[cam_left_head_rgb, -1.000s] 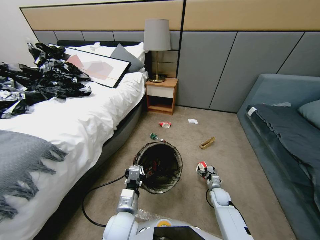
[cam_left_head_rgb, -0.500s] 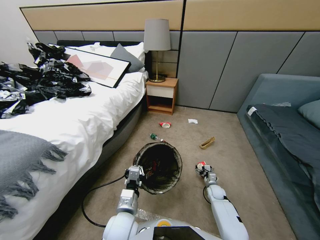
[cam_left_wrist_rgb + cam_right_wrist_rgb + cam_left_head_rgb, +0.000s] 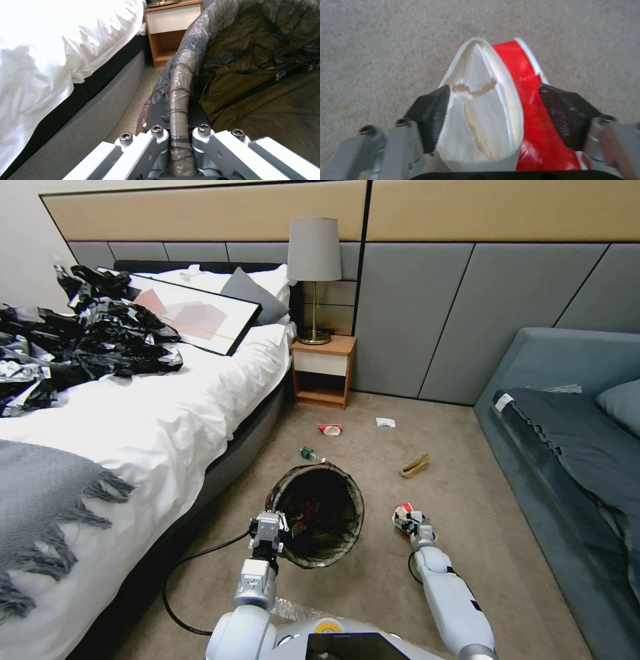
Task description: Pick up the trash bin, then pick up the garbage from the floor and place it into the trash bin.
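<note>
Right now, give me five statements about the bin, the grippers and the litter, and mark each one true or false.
1. The left gripper is clamped on the trash bin at its bag-covered rim. True.
2. The right gripper is open with nothing between its pads. False: it is shut on a red-and-white wrapper.
3. A brown paper piece lies on the carpet beyond the right gripper. True.
4. The small bottle sits on the nightstand. False: it lies on the floor just beyond the bin.
5. The black plastic sheeting is heaped on the sofa. False: it lies on the bed.
</note>
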